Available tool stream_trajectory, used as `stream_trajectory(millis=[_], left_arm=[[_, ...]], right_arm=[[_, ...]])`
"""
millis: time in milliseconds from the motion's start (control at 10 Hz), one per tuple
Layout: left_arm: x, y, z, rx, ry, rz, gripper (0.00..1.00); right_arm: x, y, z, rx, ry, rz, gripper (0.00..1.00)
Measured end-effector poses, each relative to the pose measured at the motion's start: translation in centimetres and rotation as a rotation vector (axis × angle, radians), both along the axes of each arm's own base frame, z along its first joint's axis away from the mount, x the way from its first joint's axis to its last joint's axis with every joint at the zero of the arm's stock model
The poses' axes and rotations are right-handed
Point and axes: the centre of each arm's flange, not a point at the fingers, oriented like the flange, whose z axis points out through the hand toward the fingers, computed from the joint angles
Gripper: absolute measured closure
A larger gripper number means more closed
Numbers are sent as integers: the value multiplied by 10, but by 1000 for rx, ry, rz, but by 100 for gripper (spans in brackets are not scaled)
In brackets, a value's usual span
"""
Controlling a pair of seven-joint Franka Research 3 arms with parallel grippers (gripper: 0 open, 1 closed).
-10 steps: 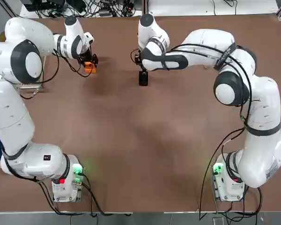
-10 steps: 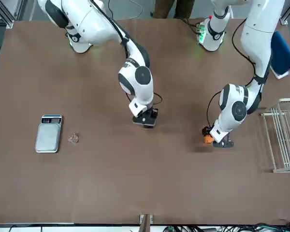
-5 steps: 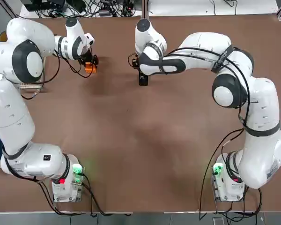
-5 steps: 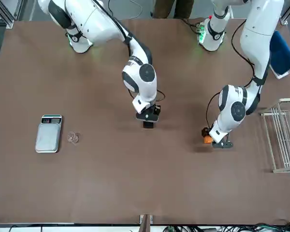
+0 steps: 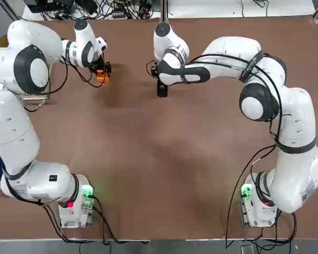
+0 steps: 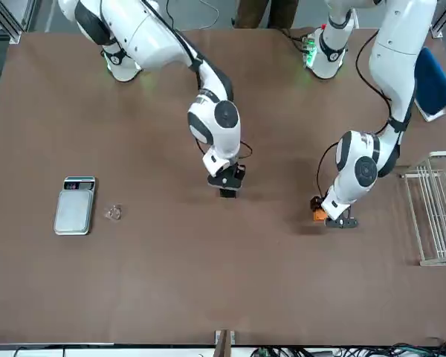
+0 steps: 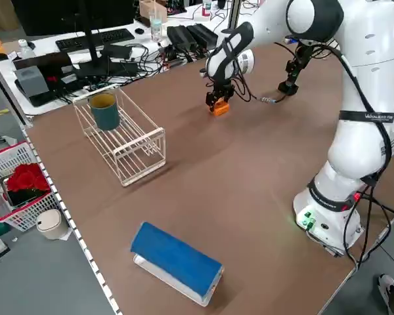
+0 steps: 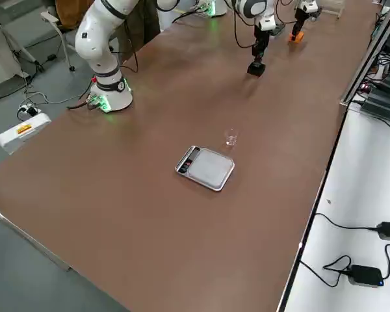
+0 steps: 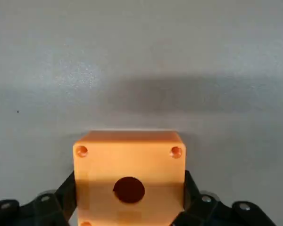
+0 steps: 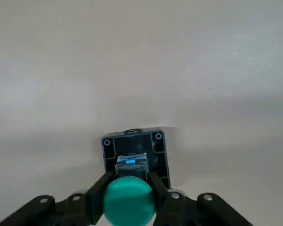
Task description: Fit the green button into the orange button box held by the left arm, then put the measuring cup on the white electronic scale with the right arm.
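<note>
Top view: right gripper (image 5: 162, 91) clamps the green button (image 10: 129, 198); the orange button box (image 5: 101, 76), hugged by the left gripper (image 5: 102, 71), lies well apart leftward.

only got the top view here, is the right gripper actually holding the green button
Observer: Yes. In the right wrist view the right gripper is shut on the green button, cap between the fingers, with its small black housing held above the table.
Operator: and the left one, does it have the box
Observer: The orange button box sits between the left gripper fingers, its round hole facing up and empty.
Operator: where are the cup and scale, can't see them
Observer: The front view shows the measuring cup standing on the table right beside the white electronic scale, not on it.
</note>
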Motion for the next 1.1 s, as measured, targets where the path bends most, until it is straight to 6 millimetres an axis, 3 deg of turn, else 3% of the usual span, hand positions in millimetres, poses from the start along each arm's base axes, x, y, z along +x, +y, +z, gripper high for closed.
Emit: stream_trajectory(millis=[200, 500, 800, 1100], left_arm=[[10, 0, 10, 3, -3, 3, 14], [42, -4, 64, 21, 9, 2, 14], [61, -14, 107, 22, 10, 4, 14], [65, -25, 123, 2, 26, 24, 14]], right_arm=[[-2, 1, -4, -3, 4, 3, 63], [-4, 2, -14, -18, 3, 6, 63], [-5, 2, -21, -27, 3, 0, 63], [-5, 4, -22, -12, -4, -10, 63]])
